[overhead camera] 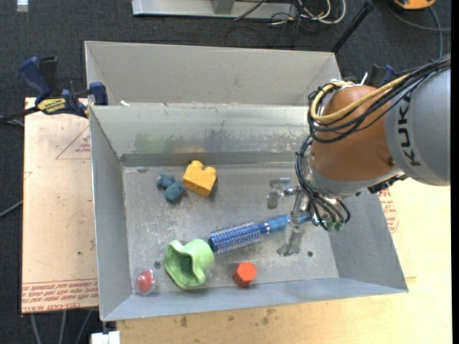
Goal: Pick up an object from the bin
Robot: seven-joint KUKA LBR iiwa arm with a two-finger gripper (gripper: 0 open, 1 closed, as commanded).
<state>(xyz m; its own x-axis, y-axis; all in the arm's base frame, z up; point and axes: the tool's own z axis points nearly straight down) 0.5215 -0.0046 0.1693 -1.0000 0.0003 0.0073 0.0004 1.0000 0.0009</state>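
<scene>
The gripper [282,221] sits low near the right wall of the bin [107,206], fingers spread apart, one on each side of the handle of a blue bristle brush [235,237]. The brush lies across the floor toward the near edge. Close to its bristle end, a green cup [188,264] and an orange block [245,273].

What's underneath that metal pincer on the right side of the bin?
The handle of the blue brush runs under the pincer, between its open fingers. The handle's far end is covered by it.
</scene>
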